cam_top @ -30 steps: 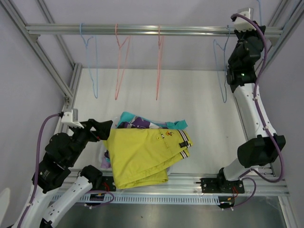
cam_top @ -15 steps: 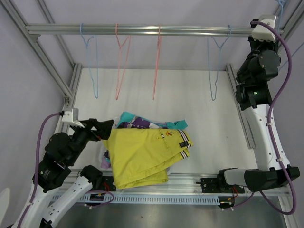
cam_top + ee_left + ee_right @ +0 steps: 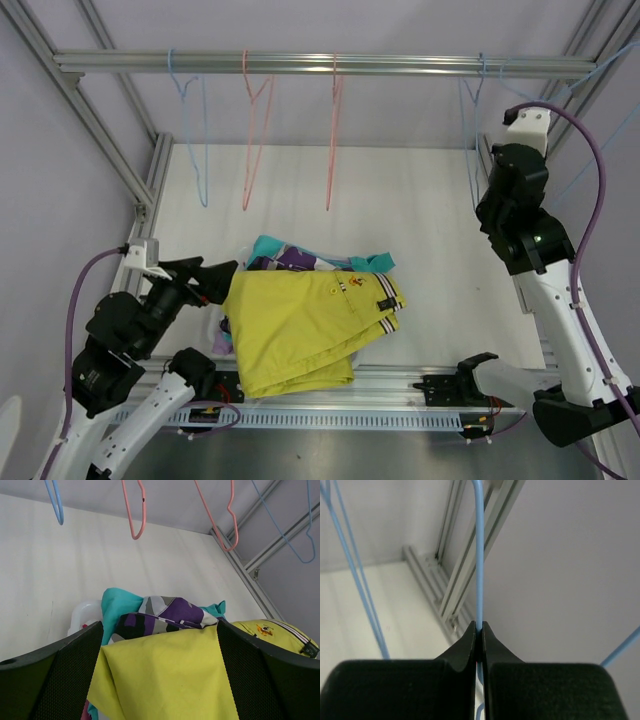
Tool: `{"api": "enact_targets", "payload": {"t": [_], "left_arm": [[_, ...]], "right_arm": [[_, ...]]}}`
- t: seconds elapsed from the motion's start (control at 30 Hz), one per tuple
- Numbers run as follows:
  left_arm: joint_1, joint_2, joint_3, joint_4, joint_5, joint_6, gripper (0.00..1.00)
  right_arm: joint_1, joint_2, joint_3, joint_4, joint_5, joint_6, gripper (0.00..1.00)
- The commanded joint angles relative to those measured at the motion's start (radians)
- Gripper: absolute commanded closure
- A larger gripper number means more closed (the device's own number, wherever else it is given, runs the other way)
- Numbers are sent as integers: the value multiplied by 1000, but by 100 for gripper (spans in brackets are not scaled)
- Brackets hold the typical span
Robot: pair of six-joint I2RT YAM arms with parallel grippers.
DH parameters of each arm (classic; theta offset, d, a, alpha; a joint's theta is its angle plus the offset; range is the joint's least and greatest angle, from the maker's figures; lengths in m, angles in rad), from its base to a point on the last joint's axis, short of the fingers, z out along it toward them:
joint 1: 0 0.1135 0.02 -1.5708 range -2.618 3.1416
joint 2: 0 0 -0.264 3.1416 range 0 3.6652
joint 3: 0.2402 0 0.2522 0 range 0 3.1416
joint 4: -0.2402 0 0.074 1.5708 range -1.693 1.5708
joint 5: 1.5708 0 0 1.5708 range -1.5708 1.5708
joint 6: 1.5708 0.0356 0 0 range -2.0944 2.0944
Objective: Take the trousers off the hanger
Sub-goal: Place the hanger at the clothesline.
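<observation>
Seen from above, the mustard yellow trousers (image 3: 300, 325) cover most of the pile. The teal pair (image 3: 268, 247) and the camouflage pair (image 3: 297, 260) show only as far edges. The lilac pair (image 3: 222, 344) and the pink-red pair (image 3: 221, 323) are mere slivers at the left. A white thing (image 3: 81, 614) lies mostly buried under the pile, and what it is cannot be told. The right claw (image 3: 480, 629) is hidden from above behind its own wrist. The blue hanger (image 3: 478, 555) in it runs off the top edge of the wrist view. The left claw (image 3: 157, 630) has its fingers (image 3: 60, 675) cut by the bottom edge.

Left gripper (image 3: 159, 630) spread wide well above the table; right gripper (image 3: 479, 630) clamped tight, raised.
</observation>
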Motion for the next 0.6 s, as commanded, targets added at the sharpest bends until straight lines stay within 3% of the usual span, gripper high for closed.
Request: {"api": "enact_targets", "payload": {"t": [0.0,0.1,0.3,0.43,0.57], "left_arm": [[6,-21,-12,-15,28,-7,1],[6,-37,-17,-31,20,5,1],[6,-63,-31,-37,17,4,0],[6,-80,-44,-38,12,-1,1],[6,-89,-57,-35,8,-3,0]], "right_arm": [[4,-45,-37,-244,-28,246,100],[-7,-102,-35,-318,-100,361,100],[-66,-112,66,-444,-407,492,100],[-151,-128,72,-409,-686,538,100],[-292,-129,20,-315,-1080,634,100]]}}
